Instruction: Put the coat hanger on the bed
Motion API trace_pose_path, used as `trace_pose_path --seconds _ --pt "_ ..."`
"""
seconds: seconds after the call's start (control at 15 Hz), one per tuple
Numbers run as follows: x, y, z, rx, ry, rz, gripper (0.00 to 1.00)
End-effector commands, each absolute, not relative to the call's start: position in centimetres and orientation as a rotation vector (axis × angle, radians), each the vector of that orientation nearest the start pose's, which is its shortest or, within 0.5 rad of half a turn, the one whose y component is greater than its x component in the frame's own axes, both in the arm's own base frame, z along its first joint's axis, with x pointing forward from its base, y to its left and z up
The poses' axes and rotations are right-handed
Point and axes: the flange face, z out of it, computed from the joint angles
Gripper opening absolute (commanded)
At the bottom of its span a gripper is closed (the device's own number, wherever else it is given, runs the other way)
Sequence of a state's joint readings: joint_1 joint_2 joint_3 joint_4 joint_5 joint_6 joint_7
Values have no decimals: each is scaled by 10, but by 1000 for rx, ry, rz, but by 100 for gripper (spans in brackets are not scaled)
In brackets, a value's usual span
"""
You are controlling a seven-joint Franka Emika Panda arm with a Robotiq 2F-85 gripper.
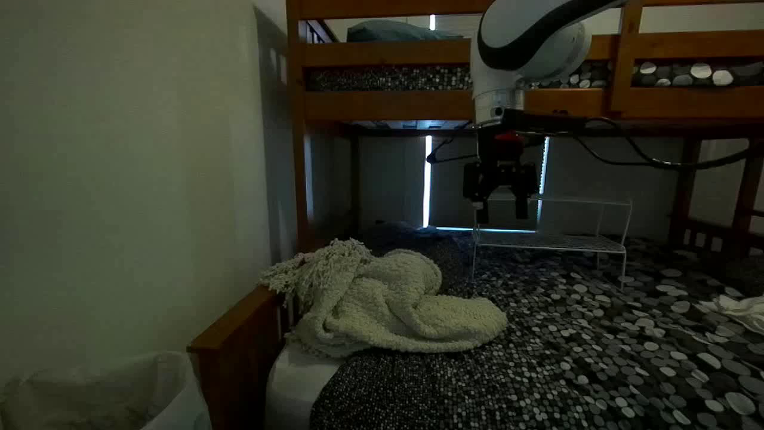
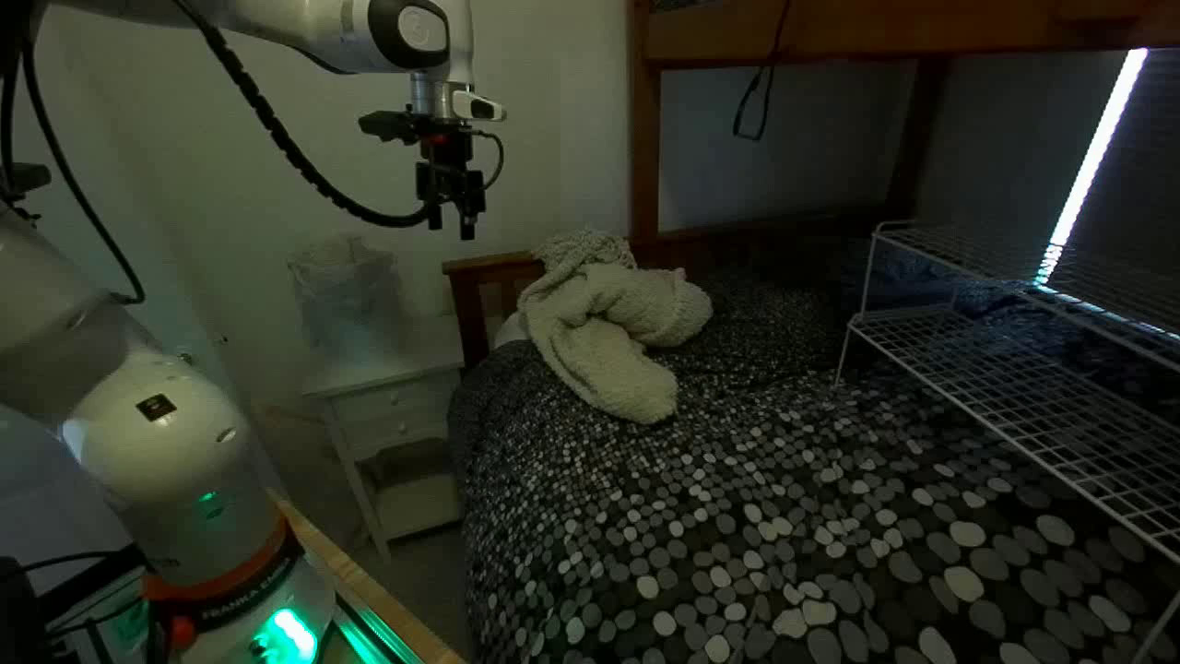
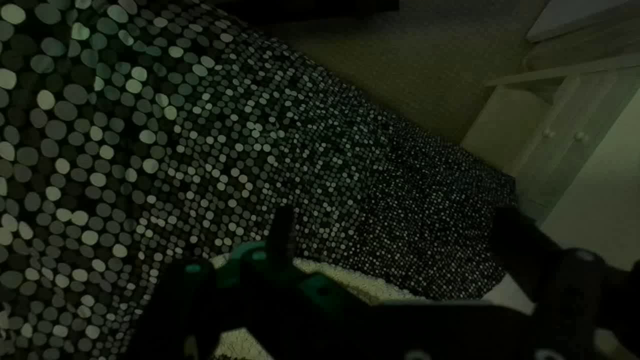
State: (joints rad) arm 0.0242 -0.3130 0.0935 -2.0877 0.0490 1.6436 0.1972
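Spread, empty jaws are hovering above the bed (image 2: 728, 516) while the coat hanger (image 2: 766, 72) is dangling well apart from them, apparently off the upper bunk (image 2: 876, 33); grasping and placing are seemingly awaiting.

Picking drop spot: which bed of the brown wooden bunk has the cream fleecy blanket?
The lower bed; the upper bed shows a grey-green pillow instead.

In an exterior view, one gripper (image 2: 452, 225) upper left, one coat hanger (image 2: 749, 137) upper right, one blanket (image 2: 613, 337) centre, one nightstand (image 2: 364, 408) with two knobs (image 2: 395, 399) left, one rack (image 2: 996, 392) and one bed (image 2: 871, 33) right.
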Motion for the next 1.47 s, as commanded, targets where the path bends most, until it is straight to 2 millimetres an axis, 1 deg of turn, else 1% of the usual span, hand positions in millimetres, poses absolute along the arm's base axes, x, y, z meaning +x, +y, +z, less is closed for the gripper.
trace_pose_path --seconds 0.0,0.33,0.4,0.47,0.53,0.67,0.73,0.8,0.93,1.07,1.13,1.2,1.27,1.33,1.4 --pt "444 61 544 -3132 145 211 100" --pt "444 61 544 -3132 145 211 100" --pt "444 55 550 -3132 164 201 100" --pt "446 40 568 -3148 173 146 100" --pt "447 31 579 -3154 187 109 100" --pt "448 3 627 -3143 173 -42 100" --pt "450 -12 651 -3187 115 -119 100" --pt "449 -26 673 -3205 73 -152 100" --pt "441 -55 715 -3235 -10 -150 100" --pt "432 -83 747 -3262 -75 -150 100" --pt "428 -98 760 -3263 -108 -170 100" --pt "425 -114 774 -3264 -72 -232 100" --pt "423 -132 784 -3231 -3 -305 100" --pt "420 -108 771 -3246 -35 -276 100" --pt "418 -122 780 -3243 -9 -306 100"
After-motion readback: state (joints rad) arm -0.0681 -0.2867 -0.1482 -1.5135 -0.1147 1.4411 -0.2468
